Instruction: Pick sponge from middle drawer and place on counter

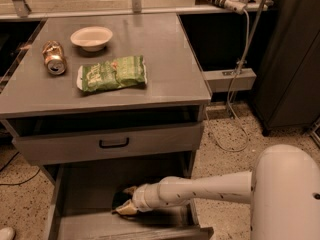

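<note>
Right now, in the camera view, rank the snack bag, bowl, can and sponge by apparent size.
1. snack bag
2. bowl
3. can and sponge: too close to rank; the gripper, down in the middle drawer, partly hides the sponge.

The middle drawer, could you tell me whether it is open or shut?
Open: the middle drawer is pulled out, floor exposed, with the gripper inside at the sponge.
</note>
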You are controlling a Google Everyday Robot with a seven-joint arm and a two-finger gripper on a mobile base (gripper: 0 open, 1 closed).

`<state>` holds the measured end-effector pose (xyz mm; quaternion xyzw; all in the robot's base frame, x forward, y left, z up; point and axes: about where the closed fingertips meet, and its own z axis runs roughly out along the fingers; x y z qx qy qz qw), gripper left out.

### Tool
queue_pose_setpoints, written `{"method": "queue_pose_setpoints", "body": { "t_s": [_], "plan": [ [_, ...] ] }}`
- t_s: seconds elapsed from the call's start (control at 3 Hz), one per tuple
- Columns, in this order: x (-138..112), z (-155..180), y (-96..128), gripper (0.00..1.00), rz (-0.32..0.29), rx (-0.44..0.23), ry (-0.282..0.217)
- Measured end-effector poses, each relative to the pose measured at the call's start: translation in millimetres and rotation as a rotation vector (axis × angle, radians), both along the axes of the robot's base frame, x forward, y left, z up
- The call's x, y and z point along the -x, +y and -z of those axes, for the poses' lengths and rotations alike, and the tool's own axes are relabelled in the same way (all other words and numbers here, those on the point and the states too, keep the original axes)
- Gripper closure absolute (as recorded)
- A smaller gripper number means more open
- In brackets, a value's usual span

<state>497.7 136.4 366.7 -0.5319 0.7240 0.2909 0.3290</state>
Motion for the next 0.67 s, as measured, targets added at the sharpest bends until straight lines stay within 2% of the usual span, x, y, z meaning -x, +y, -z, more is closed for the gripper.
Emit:
{"method": "queue_pose_setpoints", "body": {
  "t_s": [0.33, 0.67],
  "plan": [
    [5, -18, -8, 1.00, 0.068, 0.025, 0.010],
    [15, -53, -30, 1.00, 0.222, 0.077, 0.049]
  ]
}}
